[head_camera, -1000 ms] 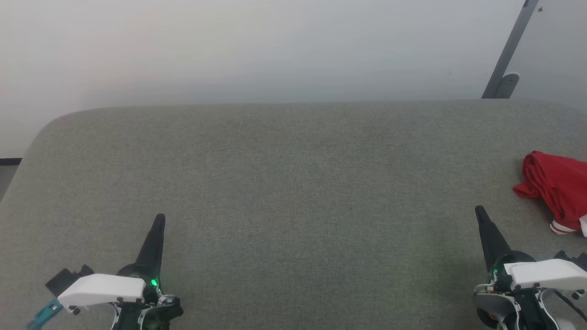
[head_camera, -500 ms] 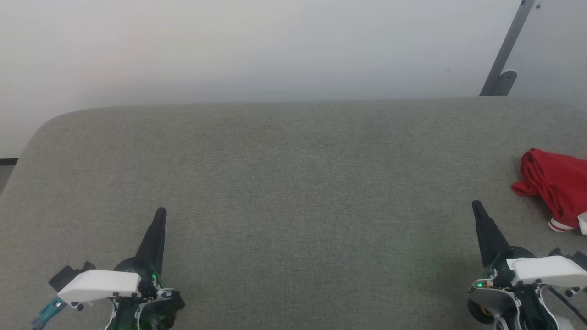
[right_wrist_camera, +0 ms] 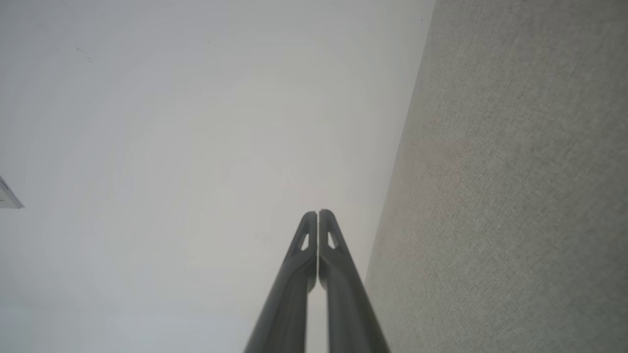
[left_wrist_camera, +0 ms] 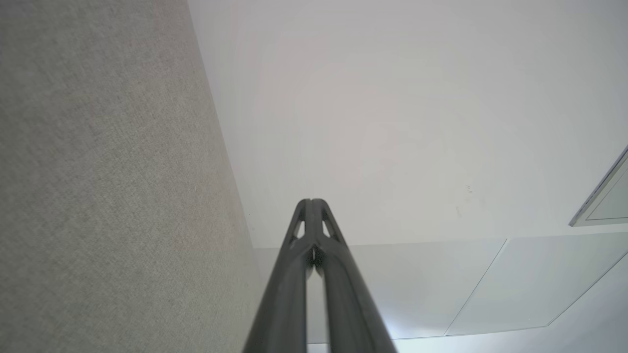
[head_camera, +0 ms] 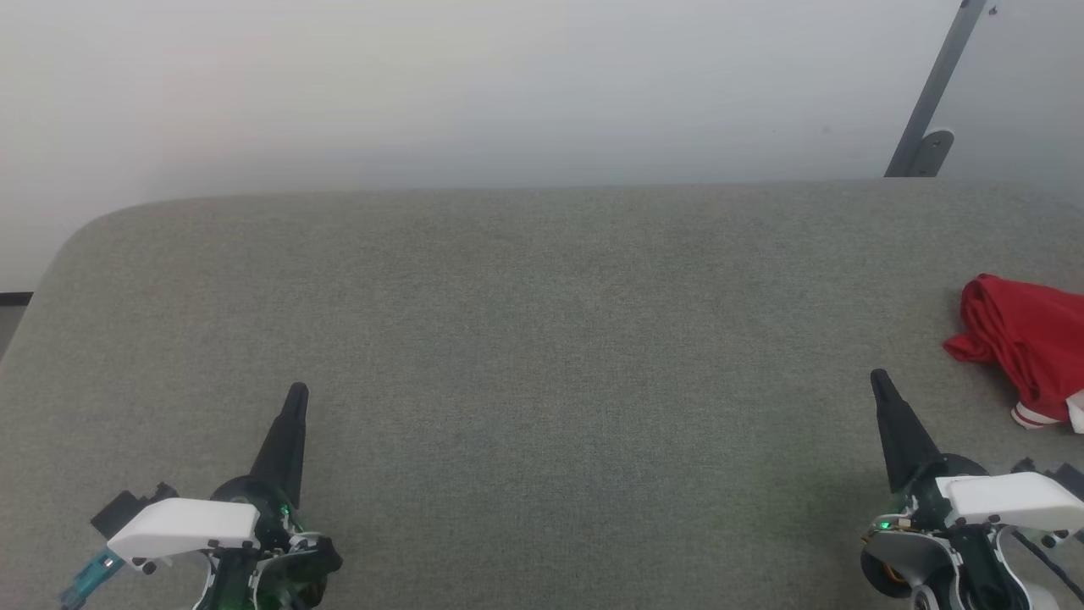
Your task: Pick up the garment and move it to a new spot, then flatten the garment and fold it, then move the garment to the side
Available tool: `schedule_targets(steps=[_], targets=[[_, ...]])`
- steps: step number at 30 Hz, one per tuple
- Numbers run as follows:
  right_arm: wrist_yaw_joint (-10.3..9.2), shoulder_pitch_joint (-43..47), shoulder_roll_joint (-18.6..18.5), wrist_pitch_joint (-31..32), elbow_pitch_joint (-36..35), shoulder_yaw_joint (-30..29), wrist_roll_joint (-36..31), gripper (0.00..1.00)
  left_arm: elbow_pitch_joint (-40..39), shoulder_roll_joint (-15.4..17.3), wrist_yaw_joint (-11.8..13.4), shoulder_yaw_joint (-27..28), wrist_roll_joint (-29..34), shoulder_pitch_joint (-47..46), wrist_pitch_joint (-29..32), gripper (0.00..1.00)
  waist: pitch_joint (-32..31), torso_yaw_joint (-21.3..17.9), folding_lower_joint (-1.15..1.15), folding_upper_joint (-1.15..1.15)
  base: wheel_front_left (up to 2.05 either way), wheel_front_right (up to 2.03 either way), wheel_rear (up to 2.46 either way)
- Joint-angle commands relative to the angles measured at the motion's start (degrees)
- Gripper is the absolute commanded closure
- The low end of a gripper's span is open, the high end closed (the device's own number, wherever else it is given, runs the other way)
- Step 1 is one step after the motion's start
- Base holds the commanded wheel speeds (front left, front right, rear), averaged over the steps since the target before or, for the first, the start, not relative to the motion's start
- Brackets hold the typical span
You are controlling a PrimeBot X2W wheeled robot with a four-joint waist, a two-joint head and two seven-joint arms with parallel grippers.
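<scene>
Red garment [head_camera: 1026,339] bunched at the counter's [head_camera: 542,322] right side, cut off by the head view's right edge; its full shape cannot be told. Bases of left gripper [head_camera: 296,391] and right gripper [head_camera: 877,379] run off the bottom edge. Grey bar [head_camera: 940,85], upper right, clipped by the top edge.

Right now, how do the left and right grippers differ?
The left gripper sits at the lower left, far from the garment; the right gripper sits at the lower right, close to it but apart. The left leans right in the head view; the right leans left. Both are shut, empty, over the grey surface.
</scene>
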Motion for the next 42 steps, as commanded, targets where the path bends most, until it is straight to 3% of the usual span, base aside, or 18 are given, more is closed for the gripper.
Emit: schedule_targets(steps=[1, 42], targets=[[0.02, -0.39, 0.16, 0.13, -0.16, -0.03, 0.23, 1.00, -0.01, -0.07, 0.00, 0.18, -0.13, -0.71, 0.22, 1.00, 0.00, 0.00, 0.00, 0.00, 0.00, 0.00, 0.00], [0.02, -0.36, 0.16, 0.11, -0.16, -0.02, 0.24, 1.00, -0.02, -0.08, 0.00, 0.19, -0.11, -0.70, 0.23, 1.00, 0.00, 0.00, 0.00, 0.00, 0.00, 0.00, 0.00]])
